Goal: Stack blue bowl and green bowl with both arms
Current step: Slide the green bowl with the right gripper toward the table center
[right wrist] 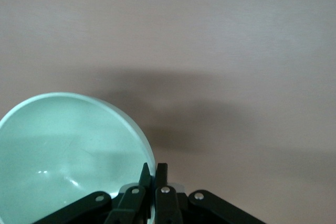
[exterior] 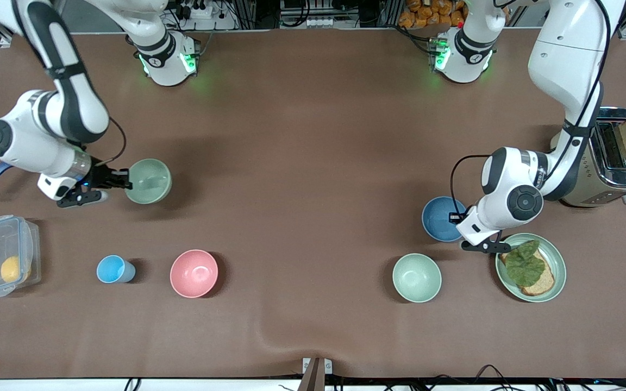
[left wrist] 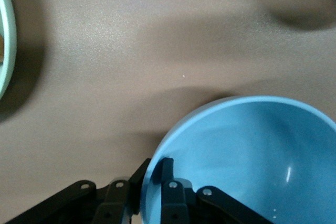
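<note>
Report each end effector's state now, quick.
Left end effector: shut on the rim of the round matte blue bowl.
Right end effector: shut on the rim of the round pale green bowl.

- Right arm reaches from its base down to the right arm's end of the table, wrist bent sideways toward table middle.
- Right gripper [exterior: 123, 179] clamped on the green bowl [exterior: 149, 181] rim, fingers [right wrist: 160, 174] pinched together.
- Left arm folds down at the left arm's end, elbow high.
- Left gripper [exterior: 457, 220] pinches the blue bowl [exterior: 439, 218] rim, one finger [left wrist: 167, 167] inside.
</note>
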Robot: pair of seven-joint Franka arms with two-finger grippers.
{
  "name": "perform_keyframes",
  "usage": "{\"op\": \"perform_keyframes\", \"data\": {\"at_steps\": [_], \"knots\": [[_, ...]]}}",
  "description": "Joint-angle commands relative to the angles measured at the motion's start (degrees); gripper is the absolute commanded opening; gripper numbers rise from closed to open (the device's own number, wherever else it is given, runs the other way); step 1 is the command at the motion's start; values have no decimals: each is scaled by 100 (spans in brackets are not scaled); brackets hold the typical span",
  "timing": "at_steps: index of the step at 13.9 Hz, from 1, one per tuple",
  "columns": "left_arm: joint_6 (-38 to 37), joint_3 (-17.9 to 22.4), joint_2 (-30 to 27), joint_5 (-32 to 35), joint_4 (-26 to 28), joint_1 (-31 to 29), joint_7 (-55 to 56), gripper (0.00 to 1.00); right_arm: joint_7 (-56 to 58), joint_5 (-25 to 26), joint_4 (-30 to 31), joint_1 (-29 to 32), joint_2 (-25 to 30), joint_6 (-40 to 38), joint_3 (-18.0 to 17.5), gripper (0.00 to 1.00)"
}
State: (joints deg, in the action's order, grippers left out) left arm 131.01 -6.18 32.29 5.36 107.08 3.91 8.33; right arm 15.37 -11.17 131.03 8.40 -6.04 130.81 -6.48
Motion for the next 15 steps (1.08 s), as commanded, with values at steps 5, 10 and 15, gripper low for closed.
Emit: {"op": "perform_keyframes", "data": {"at_steps": [5, 10, 15], "knots": [[65, -24, 32, 115, -20, -13, 72, 0, -3325, -96, 37, -2041, 464, 145, 24, 0], [65, -24, 32, 106, -20, -13, 98, 0, -5673, -87, -43, -3518, -106, 1330, 33, 0], [65, -24, 32, 106, -20, -13, 116, 0, -7292, -17, -306, -4548, -977, 2378, 59, 0]]}}
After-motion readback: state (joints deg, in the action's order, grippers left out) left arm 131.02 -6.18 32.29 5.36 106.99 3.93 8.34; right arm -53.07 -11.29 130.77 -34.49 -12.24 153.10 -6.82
